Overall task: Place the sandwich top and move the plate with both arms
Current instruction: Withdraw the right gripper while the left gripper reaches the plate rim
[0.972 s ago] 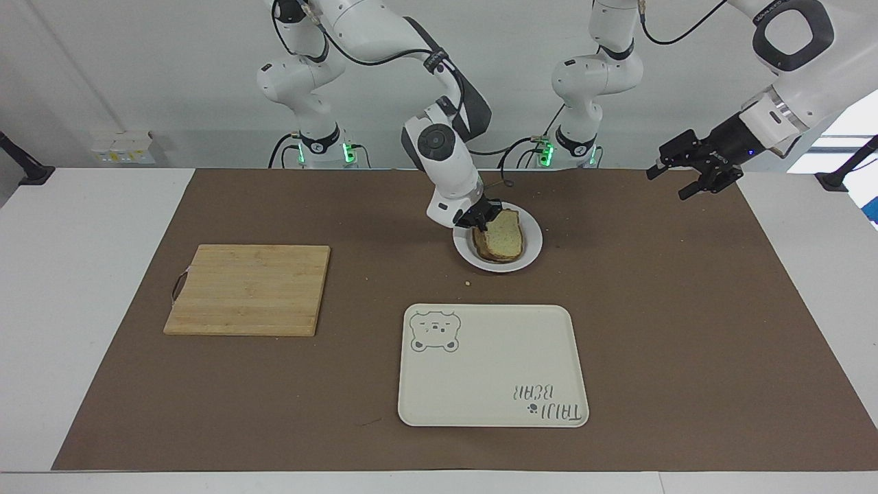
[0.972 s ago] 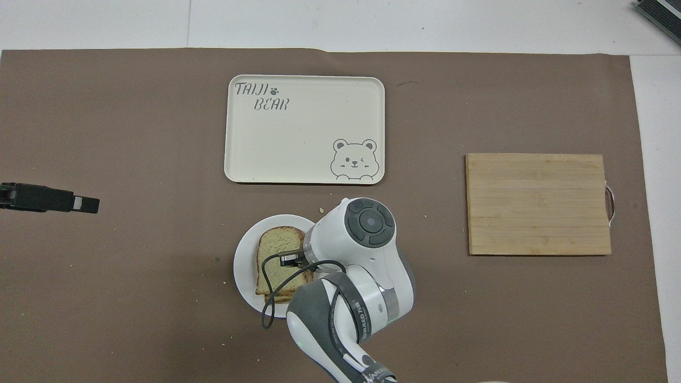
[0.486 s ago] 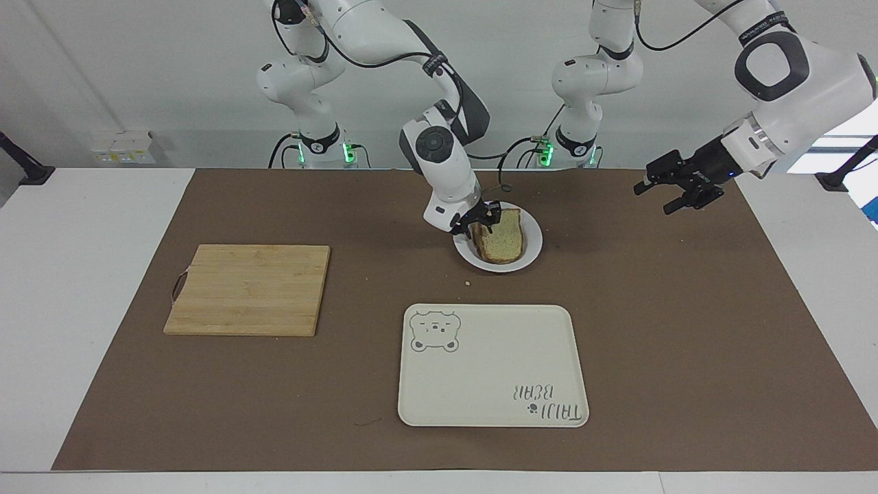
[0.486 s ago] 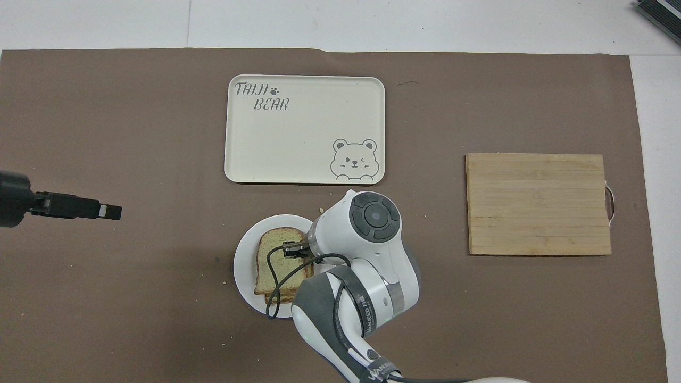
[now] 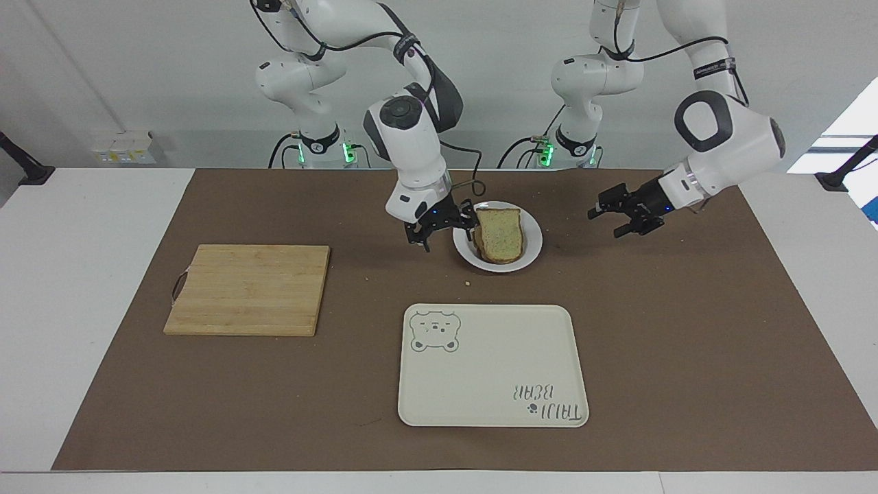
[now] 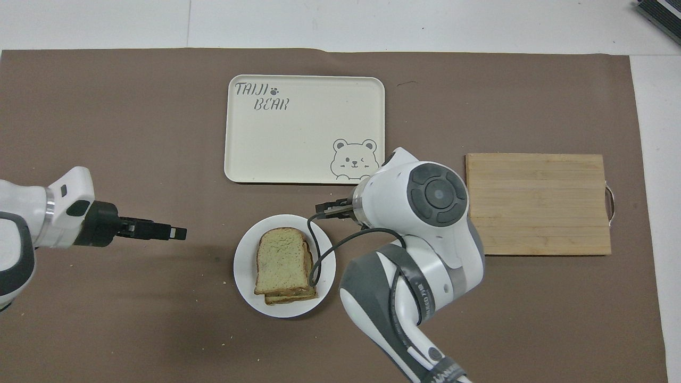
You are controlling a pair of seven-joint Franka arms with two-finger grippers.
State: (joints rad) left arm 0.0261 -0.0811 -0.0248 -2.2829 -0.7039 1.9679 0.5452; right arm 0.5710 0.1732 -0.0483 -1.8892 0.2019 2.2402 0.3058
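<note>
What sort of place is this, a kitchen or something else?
Probably a robot lab with a mock kitchen task, not a real kitchen. Two white robot arms stand at a bare table against a plain wall; a brown mat carries only a sandwich on a plate, a tray and a cutting board.

A cream bear tray [image 5: 492, 367] and a wooden cutting board [image 5: 248, 289] lie apart on the brown mat [image 5: 686, 343].
</note>
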